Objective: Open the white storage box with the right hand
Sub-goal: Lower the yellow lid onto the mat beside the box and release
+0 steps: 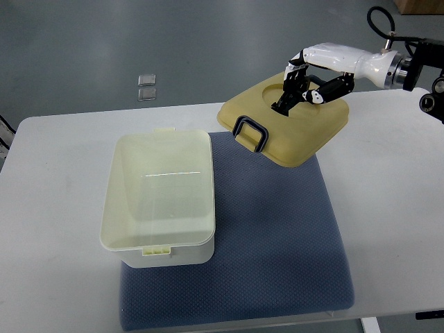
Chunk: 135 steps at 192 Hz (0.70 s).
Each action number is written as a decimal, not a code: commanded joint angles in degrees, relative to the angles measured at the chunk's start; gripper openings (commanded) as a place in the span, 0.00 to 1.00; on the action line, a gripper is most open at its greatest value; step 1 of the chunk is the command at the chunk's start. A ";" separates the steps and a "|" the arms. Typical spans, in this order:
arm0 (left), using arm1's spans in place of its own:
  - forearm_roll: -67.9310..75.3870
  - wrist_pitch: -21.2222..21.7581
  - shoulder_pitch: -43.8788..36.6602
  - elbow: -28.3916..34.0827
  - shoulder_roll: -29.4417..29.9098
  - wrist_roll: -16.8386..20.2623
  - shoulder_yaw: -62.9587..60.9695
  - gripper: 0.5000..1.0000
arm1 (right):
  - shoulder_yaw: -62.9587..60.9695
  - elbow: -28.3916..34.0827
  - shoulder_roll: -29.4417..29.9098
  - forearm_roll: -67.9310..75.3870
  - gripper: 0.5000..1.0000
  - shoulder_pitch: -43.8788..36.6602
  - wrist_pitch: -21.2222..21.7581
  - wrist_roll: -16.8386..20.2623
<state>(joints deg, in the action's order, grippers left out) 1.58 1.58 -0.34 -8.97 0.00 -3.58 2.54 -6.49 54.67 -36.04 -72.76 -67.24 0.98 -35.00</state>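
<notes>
At upper right, the right hand (305, 87) has its fingers (286, 101) curled into the lid's (291, 132) recess, gripping it; the open storage box (158, 201) sits left. The lid seems light, rigid, slippery plastic.

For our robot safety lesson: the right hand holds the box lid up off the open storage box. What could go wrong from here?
1. The right hand grips the lid only by its recessed centre, and the lid hangs tilted; it might slip or swing.
2. The lid's black latch points down toward the blue mat and could catch on it when set down.
3. The lid is near the far edge of the table; released there, it may slide off.
</notes>
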 commanded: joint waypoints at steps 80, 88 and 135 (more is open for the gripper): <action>0.00 0.00 -0.01 0.00 0.00 -0.02 0.01 1.00 | 0.87 -0.44 3.96 -0.72 0.00 7.38 -3.79 0.00; 0.00 0.00 -0.01 0.00 0.00 -0.02 0.01 1.00 | 0.96 -0.44 4.13 -0.72 0.00 7.56 -3.79 0.00; 0.00 0.00 -0.01 0.00 0.00 -0.02 0.01 1.00 | 1.04 -0.44 5.54 -0.90 0.00 9.67 -4.15 0.00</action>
<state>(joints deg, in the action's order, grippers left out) 1.58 1.58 -0.36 -8.97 0.00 -3.62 2.54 -5.45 54.22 -31.24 -73.64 -58.28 -2.91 -35.00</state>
